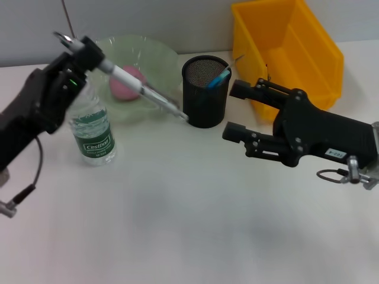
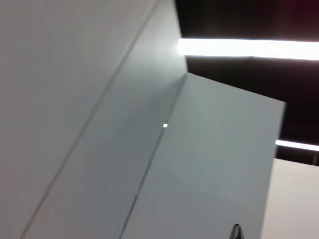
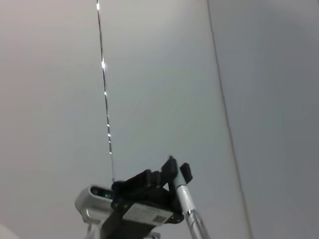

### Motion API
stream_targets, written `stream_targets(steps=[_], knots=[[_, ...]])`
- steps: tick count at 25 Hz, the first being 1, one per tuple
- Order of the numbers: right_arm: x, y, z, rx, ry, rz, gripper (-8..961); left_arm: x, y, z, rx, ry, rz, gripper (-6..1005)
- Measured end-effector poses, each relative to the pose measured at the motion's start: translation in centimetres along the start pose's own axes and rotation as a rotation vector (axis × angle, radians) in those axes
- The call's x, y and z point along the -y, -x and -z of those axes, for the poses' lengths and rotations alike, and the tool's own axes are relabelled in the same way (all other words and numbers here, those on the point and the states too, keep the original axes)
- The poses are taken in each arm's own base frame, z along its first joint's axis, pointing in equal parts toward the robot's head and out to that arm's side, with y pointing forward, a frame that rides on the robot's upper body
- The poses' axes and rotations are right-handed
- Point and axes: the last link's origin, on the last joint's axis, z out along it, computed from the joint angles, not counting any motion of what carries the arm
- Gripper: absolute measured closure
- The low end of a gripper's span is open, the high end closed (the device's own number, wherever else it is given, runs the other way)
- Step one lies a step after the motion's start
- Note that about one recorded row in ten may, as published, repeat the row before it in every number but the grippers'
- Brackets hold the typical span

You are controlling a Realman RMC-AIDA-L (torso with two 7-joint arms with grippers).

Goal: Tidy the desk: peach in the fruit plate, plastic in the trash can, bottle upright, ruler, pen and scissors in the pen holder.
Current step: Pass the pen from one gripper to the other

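**Pen angled toward the holder**

White desk [image 1: 189, 236] fills the near part of the scene, bare in front and backed by a pale wall. At near right hovers the black right gripper [image 1: 237, 112], jaws spread wide and holding nothing, apparently moving in to take the pen from the left gripper. On the left stands the clear plastic water bottle with a green label [image 1: 92, 133], already upright. Above it the black left gripper [image 1: 80, 50] is closed on the upper end of a grey and silver pen [image 1: 145, 92]; the pen slopes down to the right, its tip appearing near the lower left side of the black mesh pen holder [image 1: 205, 92], probably so the right gripper can take it. A blue item already stands inside the holder. Farther back, the pink peach [image 1: 127, 84] lies in the pale green glass fruit plate [image 1: 157, 50], and the yellow plastic bin [image 1: 290, 47] sits at far right.
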Motion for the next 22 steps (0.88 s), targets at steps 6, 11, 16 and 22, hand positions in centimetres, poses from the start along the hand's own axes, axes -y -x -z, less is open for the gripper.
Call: stream_targets(steps=[6,11,16,22], knots=[[-0.2,0.8,-1.3,0.01,0.093,-0.108,178,-0.3,0.2,-1.3,-0.02,0.059,0.005,859],[-0.4,0.6,-1.7,0.028,0.107,-0.154,178,-0.3,0.2,-1.8,-0.059,0.075,0.031,859],[-0.4,0.6,-2.2,0.062,0.099,-0.176,178,-0.5,0.0,-2.2,-0.064,0.099,0.03,859],[-0.2,0.7,-2.8,0.095,0.102,-0.196,179,-0.6,-0.2,-2.2,-0.075,0.107,0.028,859]])
